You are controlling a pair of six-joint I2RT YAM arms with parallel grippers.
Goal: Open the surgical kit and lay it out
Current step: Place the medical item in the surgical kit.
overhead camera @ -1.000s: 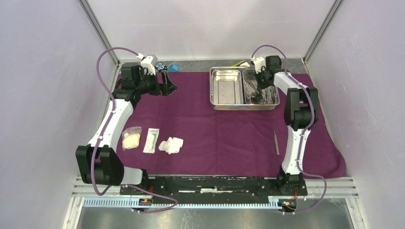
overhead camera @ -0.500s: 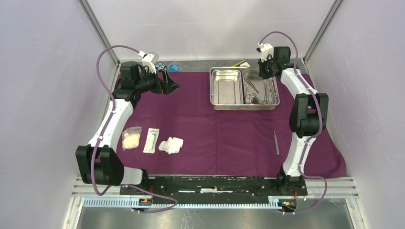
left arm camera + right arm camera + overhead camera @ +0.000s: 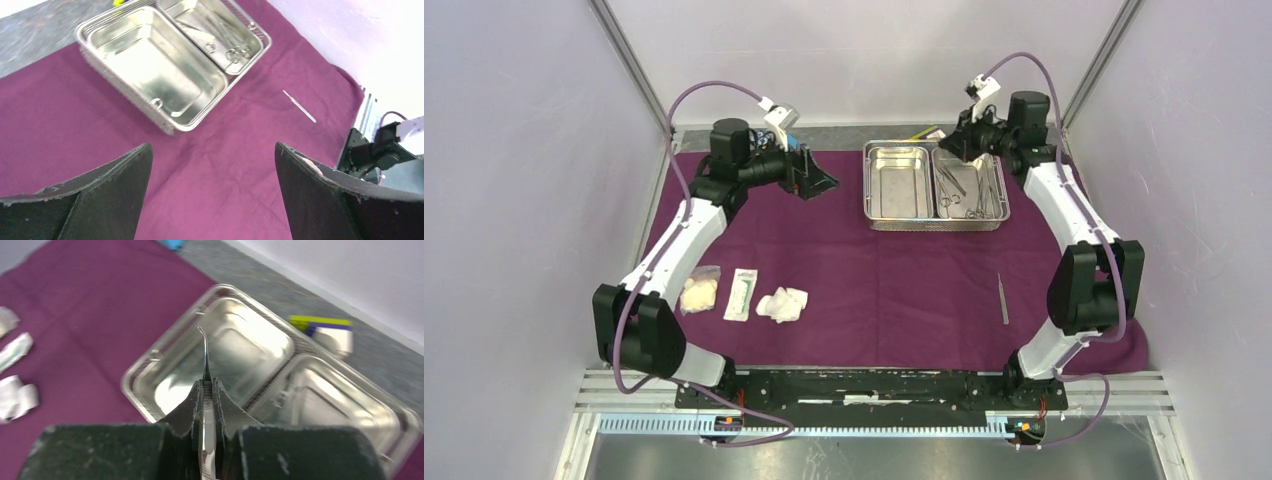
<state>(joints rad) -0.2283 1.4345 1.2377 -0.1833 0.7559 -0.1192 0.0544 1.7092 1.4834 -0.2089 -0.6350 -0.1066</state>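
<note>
Currently: right gripper [image 3: 206,386] clenched on slim hook-tipped steel instrument [image 3: 205,352], above tray [image 3: 934,227] near far edge; left gripper [image 3: 211,150] released, empty. Risk: thin shank swivelling, slipping free.

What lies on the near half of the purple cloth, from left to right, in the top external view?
In order: yellowish wad → flat white packet → white gauze wad → slim steel tool.

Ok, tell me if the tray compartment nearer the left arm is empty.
Empty: that compartment shows bare steel in top and left wrist views; the clamps lie in the other one.
</note>
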